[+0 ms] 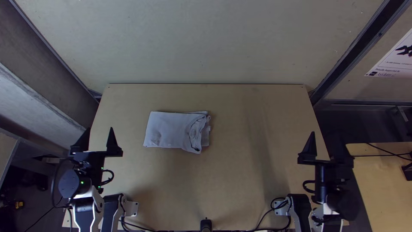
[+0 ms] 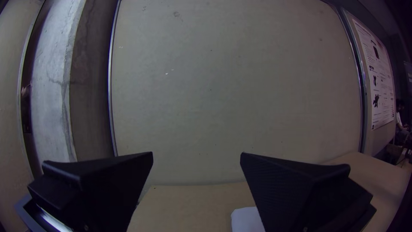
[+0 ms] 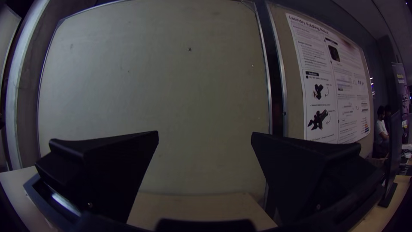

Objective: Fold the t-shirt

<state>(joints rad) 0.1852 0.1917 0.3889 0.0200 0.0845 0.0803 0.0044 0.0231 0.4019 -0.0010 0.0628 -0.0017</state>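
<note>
shirt [image 1: 169,131] folded into small bundle on table [image 1: 240,172], layers uneven at right end. left gripper [image 1: 100,130] spread, right gripper [image 1: 325,134] spread, both apart from shirt.

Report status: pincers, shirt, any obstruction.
Left pincer open, empty. Right pincer open, empty. Shirt folded into a packet on the table, left of centre. Nothing on top of it.

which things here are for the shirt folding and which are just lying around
For the job:
folded t-shirt
table under it
left hand, open
right hand, open

Just around:
wall poster
wooden surface at the top view's right edge
</note>
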